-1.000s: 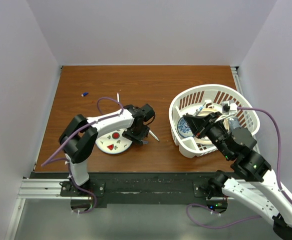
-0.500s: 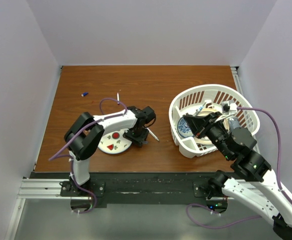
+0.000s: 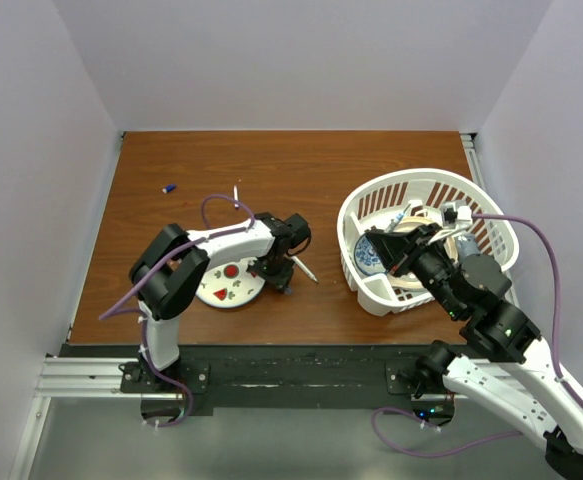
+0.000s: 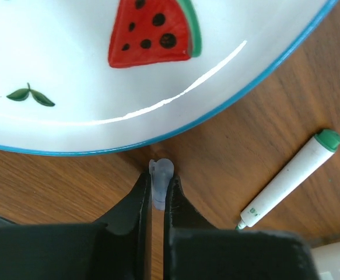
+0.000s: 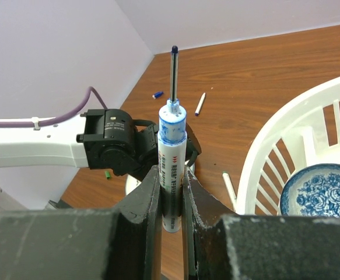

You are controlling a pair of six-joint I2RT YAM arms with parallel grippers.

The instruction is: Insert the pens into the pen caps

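Observation:
My left gripper [image 4: 158, 185] is shut on a pale purple pen cap [image 4: 161, 175] and holds it low over the table at the plate's rim. In the top view it [image 3: 274, 272] is at the plate's right edge. A white pen with a green end [image 4: 286, 178] lies just to its right on the table [image 3: 304, 268]. My right gripper [image 5: 171, 186] is shut on a white pen with a blue tip [image 5: 171, 146], nib pointing away, above the basket [image 3: 403, 245]. Another white pen [image 3: 236, 194] and a blue cap [image 3: 170, 187] lie farther back. A green cap [image 5: 107, 174] lies by the left arm.
A round white plate with red marks [image 3: 221, 290] sits at the front left; its blue rim [image 4: 257, 79] is close to the left fingers. A white slatted basket [image 3: 491, 215] at the right holds a blue-patterned bowl [image 3: 369, 252]. Walls close off three sides of the table.
My left wrist has shifted a little and settled lower at the plate's right edge. The right arm with its pen has not moved.

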